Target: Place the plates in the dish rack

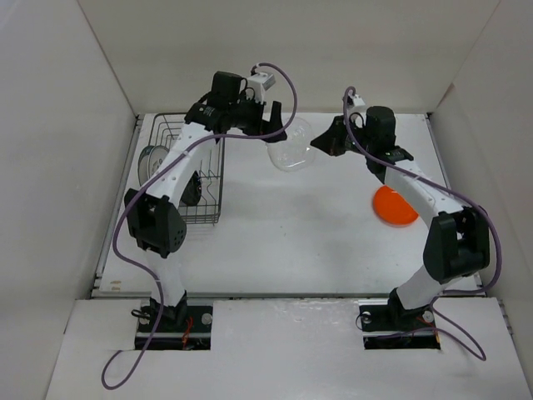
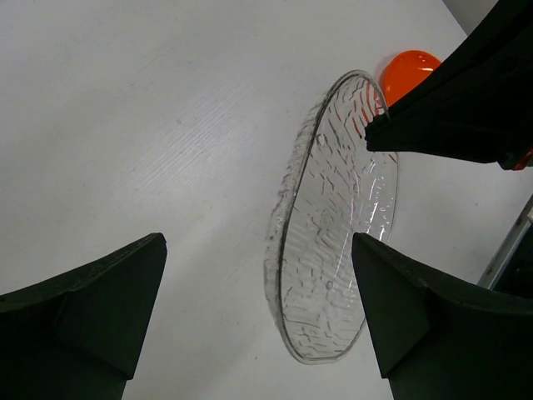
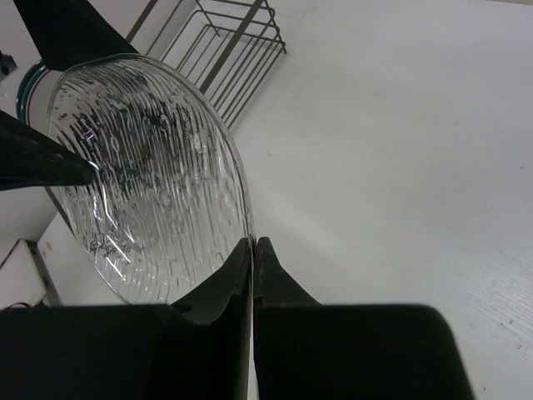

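The clear plate (image 1: 291,152) is held on edge above the table's back middle. My right gripper (image 3: 253,243) is shut on its rim, also in the top view (image 1: 316,145). My left gripper (image 2: 258,242) is open, its fingers (image 2: 92,308) spread to either side of the plate's (image 2: 333,225) opposite edge, which lies closer to the right finger; in the top view this gripper (image 1: 277,132) is just left of the plate. The dish rack (image 1: 176,133) stands at the left and holds a white plate (image 1: 151,158) and a black plate (image 1: 193,190). The orange plate (image 1: 393,206) lies flat at the right.
White walls close in the table on the left, back and right. The rack's wire end (image 3: 237,46) shows behind the clear plate (image 3: 141,175) in the right wrist view. The orange plate (image 2: 408,68) shows beyond the right arm's dark gripper body (image 2: 458,100).
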Controlling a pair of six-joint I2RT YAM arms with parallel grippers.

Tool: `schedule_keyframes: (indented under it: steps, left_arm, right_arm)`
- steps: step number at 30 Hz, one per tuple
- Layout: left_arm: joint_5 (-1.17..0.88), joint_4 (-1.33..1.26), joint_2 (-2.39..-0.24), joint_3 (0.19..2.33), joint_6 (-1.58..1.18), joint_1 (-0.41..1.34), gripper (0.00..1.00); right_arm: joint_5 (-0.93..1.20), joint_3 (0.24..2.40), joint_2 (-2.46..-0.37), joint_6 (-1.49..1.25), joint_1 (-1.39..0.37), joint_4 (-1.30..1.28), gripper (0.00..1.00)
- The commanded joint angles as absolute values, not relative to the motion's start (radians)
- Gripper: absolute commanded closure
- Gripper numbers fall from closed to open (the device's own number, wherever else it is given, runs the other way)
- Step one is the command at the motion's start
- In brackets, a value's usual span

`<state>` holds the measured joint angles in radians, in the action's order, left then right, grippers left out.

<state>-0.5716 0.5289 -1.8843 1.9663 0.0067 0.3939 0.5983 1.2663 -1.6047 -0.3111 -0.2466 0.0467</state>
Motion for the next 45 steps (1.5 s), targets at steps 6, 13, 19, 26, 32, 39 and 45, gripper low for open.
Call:
schedule_keyframes:
  steps: [6,13,19,26,32,39,45]
  left_arm:
    - [-0.597,0.502,-1.859,1.954,0.006,0.423,0.51]
    - [-0.565,0.492,-1.796,1.908,0.015,0.423,1.00]
    - [-0.122,0.453,-1.586,1.747,-0.018,0.403,1.00]
    - [0.517,0.453,-1.364,1.497,0.099,0.393,1.00]
    - [0.614,0.422,-1.289,1.326,0.143,0.308,1.00]
    - [0.533,0.397,-1.336,1.266,0.123,0.230,1.00]
    - [0.473,0.397,-1.413,1.285,0.103,0.212,1.00]
  right_arm:
    - [0.595,1.295,-1.583,-0.354,-0.267,0.141,1.00]
    - [0.604,1.304,-1.592,-0.354,-0.297,0.141,0.29]
    - [0.447,1.293,-1.592,-0.344,-0.298,0.097,0.00]
    - [0.270,1.315,-1.624,-0.319,-0.327,-0.078,0.00]
    - [0.255,1.282,-1.624,-0.310,-0.356,-0.097,0.00]
    - [0.255,1.273,-1.634,-0.301,-0.365,-0.097,0.00]
    - [0.255,1.264,-1.634,-0.290,-0.374,-0.106,0.00]
